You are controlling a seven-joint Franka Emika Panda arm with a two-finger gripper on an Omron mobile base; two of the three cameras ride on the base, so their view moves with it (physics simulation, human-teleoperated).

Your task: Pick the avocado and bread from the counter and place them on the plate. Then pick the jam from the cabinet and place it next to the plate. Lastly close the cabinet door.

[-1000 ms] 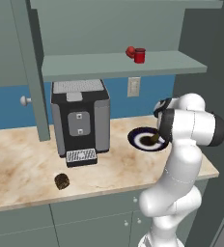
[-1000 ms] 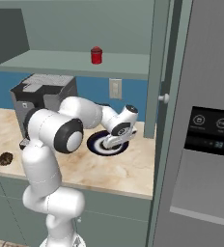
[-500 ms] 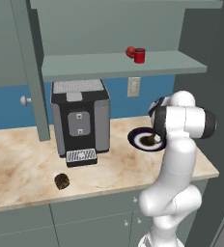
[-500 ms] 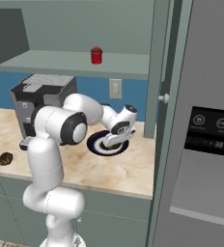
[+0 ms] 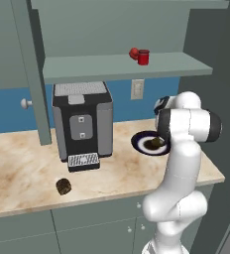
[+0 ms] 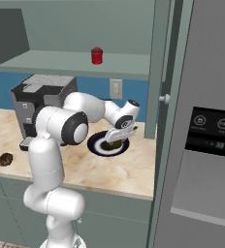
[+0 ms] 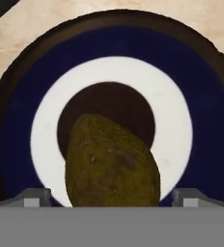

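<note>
- Kitchen bench (image 5: 23, 168) of pale marbled stone ran under a blue wall; a grey-green shelf (image 5: 102, 67) hung above it.
- Plate (image 7: 201, 96), navy rim with white ring and dark centre, lay on the bench right of the coffee machine (image 5: 81, 124).
- Avocado (image 7: 111, 166), olive-brown, lay on the plate, overlapping the dark centre and the white ring.
- Hand (image 6: 118, 138) hung low over the plate; its fingertips (image 7: 34, 197) stood wide apart to either side of the avocado, clear gaps between, gripping nothing.
- Bread (image 5: 63, 186), a dark speckled lump, sat on the bench in front of the coffee machine, near the front edge and well apart from the plate.
- Jam (image 5: 143, 57), a small red jar, stood upright on the shelf, with a small red ball (image 5: 134, 52) just beside it on the left.
- Cabinet door (image 6: 160, 68) stood open, seen edge-on, its pale knob (image 6: 165, 99) near the lower edge.
- Wall outlet (image 5: 137, 89) sat on the blue wall above the plate.
- Fridge (image 6: 206, 145) with a dark panel stood at the right end of the bench.
</note>
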